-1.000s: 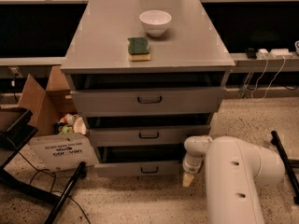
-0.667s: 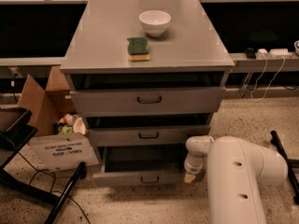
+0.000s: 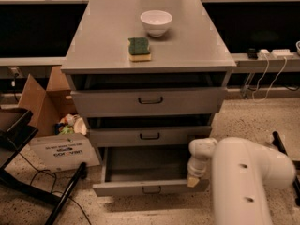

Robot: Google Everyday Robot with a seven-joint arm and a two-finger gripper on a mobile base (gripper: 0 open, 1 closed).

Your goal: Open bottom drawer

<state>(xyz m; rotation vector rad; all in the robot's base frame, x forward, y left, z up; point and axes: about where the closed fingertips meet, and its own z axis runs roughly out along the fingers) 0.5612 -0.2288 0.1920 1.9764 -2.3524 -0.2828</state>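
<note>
The bottom drawer (image 3: pixel 151 187) of the grey cabinet is pulled well out, showing its plain grey inside (image 3: pixel 145 163). Its slim front carries a small dark loop handle (image 3: pixel 152 190). My white arm (image 3: pixel 248 177) comes in from the lower right. My gripper (image 3: pixel 196 171) sits at the right end of the drawer front, its tip at the front's top edge. The mid-height drawer (image 3: pixel 150 136) and the tall top drawer (image 3: pixel 150 100) each stand slightly ajar.
A white bowl (image 3: pixel 156 22) and a green sponge (image 3: pixel 139 48) rest on the cabinet top (image 3: pixel 197 46). A cardboard box (image 3: pixel 51 121) with clutter stands left of the cabinet. A black stand's legs (image 3: pixel 56 198) lie at lower left. Cables hang at right.
The bottom drawer has slid outward, from nearly flush to well open. My gripper and arm have moved back toward the camera with it.
</note>
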